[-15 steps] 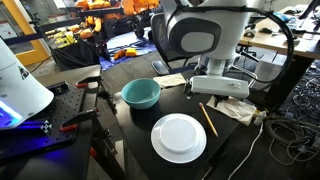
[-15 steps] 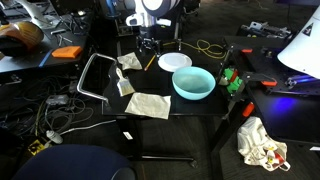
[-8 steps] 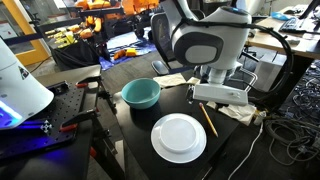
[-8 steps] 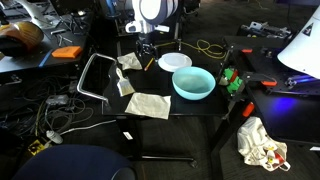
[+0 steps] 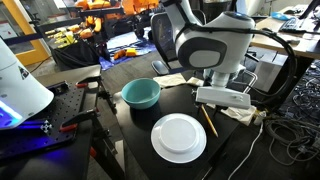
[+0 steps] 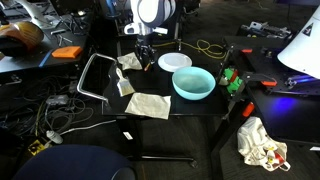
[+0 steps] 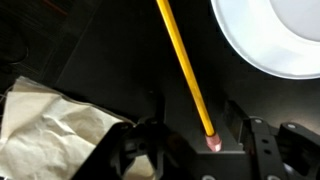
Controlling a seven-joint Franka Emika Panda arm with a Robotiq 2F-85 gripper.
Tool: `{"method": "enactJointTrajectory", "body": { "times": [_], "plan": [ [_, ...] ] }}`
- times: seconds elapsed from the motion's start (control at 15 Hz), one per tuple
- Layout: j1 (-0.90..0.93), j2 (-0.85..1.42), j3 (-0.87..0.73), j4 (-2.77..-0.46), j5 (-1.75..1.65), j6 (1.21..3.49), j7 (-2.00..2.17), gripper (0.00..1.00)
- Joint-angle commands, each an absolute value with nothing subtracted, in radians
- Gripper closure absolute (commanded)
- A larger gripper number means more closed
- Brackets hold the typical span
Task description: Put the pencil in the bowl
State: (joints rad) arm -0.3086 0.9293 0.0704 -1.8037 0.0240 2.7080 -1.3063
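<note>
The yellow-orange pencil (image 7: 185, 70) lies flat on the dark table, its pink eraser end nearest my wrist. My gripper (image 7: 196, 128) is open and hovers over that eraser end, one finger on each side, not touching it. In an exterior view the pencil (image 5: 208, 121) lies just right of the white plate, under my gripper (image 5: 222, 104). The teal-green bowl (image 5: 141, 94) stands empty to the left of the arm, apart from the pencil. In an exterior view the bowl (image 6: 193, 83) is near the table's front and my gripper (image 6: 146, 55) is at the back.
A flat white plate (image 5: 178, 137) lies beside the pencil and shows in the wrist view (image 7: 275, 35). A crumpled beige cloth (image 7: 50, 120) lies on the pencil's other side. Another cloth (image 6: 148, 104) lies on the table. Cables and tools (image 5: 75, 122) sit off the table edges.
My arm has shifted a little to the right and down over the pencil's end. The pencil, bowl and plate have not moved.
</note>
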Motion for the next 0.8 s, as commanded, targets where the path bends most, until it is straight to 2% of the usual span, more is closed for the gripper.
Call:
{"method": "enactJointTrajectory", "body": {
  "times": [0.0,0.27,0.47,0.73],
  "plan": [
    [-0.324,0.937,0.084,-1.779,0.011,2.692,-1.269,0.69],
    [-0.327,0.919,0.084,-1.792,0.012,2.706,-1.252,0.98],
    [-0.317,0.876,0.072,-1.829,0.011,2.718,-1.229,1.00],
    [-0.298,0.764,0.048,-1.904,-0.006,2.728,-1.153,0.98]
  ]
}}
